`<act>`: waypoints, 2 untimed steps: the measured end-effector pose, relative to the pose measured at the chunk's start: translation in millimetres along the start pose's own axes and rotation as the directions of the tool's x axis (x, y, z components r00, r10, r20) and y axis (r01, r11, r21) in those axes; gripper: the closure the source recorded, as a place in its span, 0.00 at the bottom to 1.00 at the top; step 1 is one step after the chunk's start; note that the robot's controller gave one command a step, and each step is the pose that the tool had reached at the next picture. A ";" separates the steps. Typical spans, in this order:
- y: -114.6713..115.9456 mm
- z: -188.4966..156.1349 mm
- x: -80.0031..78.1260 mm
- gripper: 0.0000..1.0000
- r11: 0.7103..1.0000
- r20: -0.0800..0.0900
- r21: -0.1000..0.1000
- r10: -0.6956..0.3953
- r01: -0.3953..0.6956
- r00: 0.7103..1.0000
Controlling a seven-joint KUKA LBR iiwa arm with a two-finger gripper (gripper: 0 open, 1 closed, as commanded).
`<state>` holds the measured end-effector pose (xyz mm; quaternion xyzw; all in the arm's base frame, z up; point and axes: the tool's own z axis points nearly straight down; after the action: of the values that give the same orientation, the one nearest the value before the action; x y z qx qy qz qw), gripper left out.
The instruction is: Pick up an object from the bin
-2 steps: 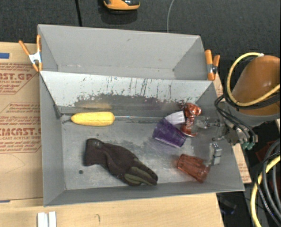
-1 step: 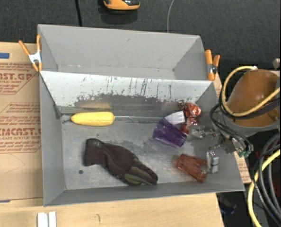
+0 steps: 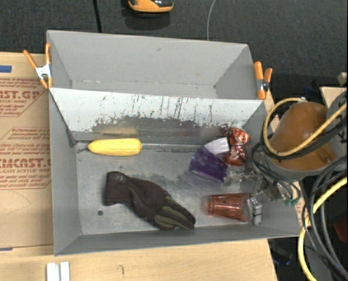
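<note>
My gripper [image 3: 255, 205] is low in the bin's front right corner, coming in from the right. It sits right against the right end of a red-brown translucent plastic cup [image 3: 225, 206] that lies on its side on the bin floor. Just behind the gripper lie a purple plastic piece [image 3: 208, 165] and a crinkled red foil wrapper [image 3: 238, 143] against the right wall. I cannot tell whether the cup is gripped or only touched.
A dark brown glove [image 3: 143, 200] lies across the front middle of the floor. At the back left, along the foot of the sloping wall, lies a yellow corn-cob-shaped thing [image 3: 115, 147]. Yellow and black cables loop round the arm at the right.
</note>
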<state>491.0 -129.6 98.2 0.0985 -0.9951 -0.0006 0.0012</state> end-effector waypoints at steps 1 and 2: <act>-4.1 15.2 3.5 0.00 1.000 -0.001 -0.004 0.024 -0.024 1.000; 3.3 28.8 1.6 1.00 0.999 0.003 0.000 0.046 -0.046 0.999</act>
<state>488.7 -126.6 69.4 0.0757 -0.9971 -0.0005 -0.0003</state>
